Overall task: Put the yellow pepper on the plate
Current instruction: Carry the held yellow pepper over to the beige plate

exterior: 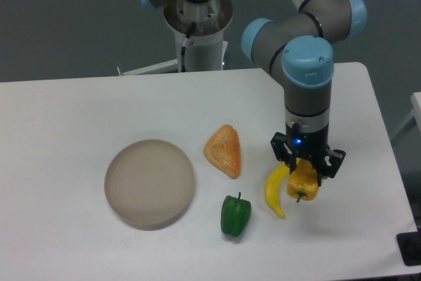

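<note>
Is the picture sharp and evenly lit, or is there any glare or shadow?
Fixed camera view: soft, slightly fuzzy overall; even lighting, no harsh glare on the white table; a faint shadow lies beneath the held yellow pepper; a small blue light glows on the gripper.

The table (79,110) has a smooth white top with a matt finish, only faintly sheened. The plate (150,182) looks like matt beige-grey plastic or ceramic, with faint rings on its flat. The yellow pepper (302,185), green pepper (236,214) and banana (274,192) all look like smooth, slightly glossy plastic. The orange wedge (223,151) has a rougher, mottled surface, perhaps foam or textured plastic; the view is too soft to say. The gripper (306,162) is black and matt. The arm (306,93) shows satin grey metal tubes with smooth light blue plastic caps.
</note>
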Controlling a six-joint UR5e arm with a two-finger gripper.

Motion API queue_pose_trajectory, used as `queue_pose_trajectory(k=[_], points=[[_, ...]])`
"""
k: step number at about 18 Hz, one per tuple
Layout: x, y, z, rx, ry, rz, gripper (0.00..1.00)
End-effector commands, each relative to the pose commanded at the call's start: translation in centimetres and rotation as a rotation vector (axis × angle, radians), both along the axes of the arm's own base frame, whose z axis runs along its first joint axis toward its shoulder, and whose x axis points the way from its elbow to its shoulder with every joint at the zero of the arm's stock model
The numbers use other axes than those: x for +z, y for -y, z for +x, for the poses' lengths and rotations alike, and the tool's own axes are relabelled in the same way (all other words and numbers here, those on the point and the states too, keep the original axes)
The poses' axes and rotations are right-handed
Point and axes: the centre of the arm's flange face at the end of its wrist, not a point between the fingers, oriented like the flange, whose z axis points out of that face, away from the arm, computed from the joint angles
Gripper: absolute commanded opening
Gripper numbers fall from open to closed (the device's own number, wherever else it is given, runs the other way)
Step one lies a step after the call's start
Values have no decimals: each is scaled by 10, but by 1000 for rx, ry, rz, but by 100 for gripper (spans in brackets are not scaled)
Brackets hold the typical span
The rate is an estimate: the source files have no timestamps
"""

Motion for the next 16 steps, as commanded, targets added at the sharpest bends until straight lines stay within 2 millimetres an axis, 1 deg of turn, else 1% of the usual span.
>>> queue_pose_trajectory(k=[2,4,5,6,8,9,10,12,13,16], points=[[-6,-2,23,50,33,6,37],[1,-6,59,70,69,36,37],[-3,-10,75,92,98,44,37],[-1,-12,89,122,125,59,37],[-5,-18,121,128,156,63,37],[-12,-18,135,120,170,52,37],[-19,-17,153,117,192,42,38],[-13,-19,181,135,224,60,38],[-19,-19,197,140,239,50,38],[-52,-12,220,118,259,-8,39]])
